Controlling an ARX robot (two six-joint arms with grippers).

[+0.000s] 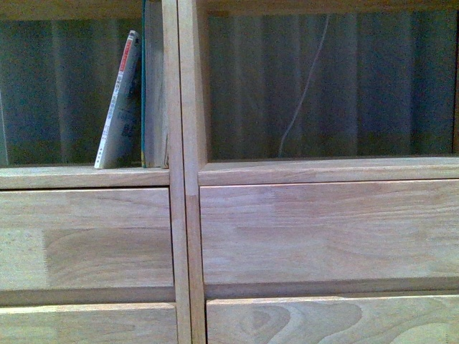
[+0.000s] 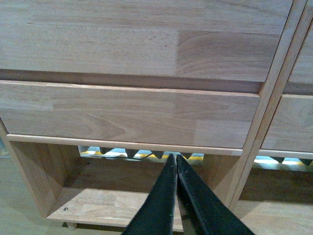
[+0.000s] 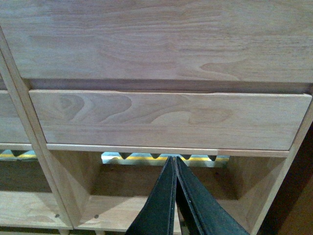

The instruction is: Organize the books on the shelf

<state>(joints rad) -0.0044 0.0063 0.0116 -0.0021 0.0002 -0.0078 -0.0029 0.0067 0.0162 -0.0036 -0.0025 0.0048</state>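
Note:
In the front view the light-wood shelf (image 1: 185,179) fills the frame. In its upper left compartment the thin pale paperback (image 1: 119,107) with a red-and-white spine leans right against the teal-covered book (image 1: 150,86), which stands upright against the centre post. Neither arm shows in the front view. My left gripper (image 2: 175,157) is shut and empty, pointing at the left column's bottom open compartment (image 2: 122,196) below two drawer fronts. My right gripper (image 3: 174,159) is shut and empty, pointing at the right column's bottom compartment (image 3: 146,200).
The upper right compartment (image 1: 330,86) shows only a curtain and a thin white cord behind it. Plain drawer fronts (image 1: 323,229) lie below both upper compartments. Through the backless bottom compartments a yellow-striped strip (image 3: 161,157) shows behind.

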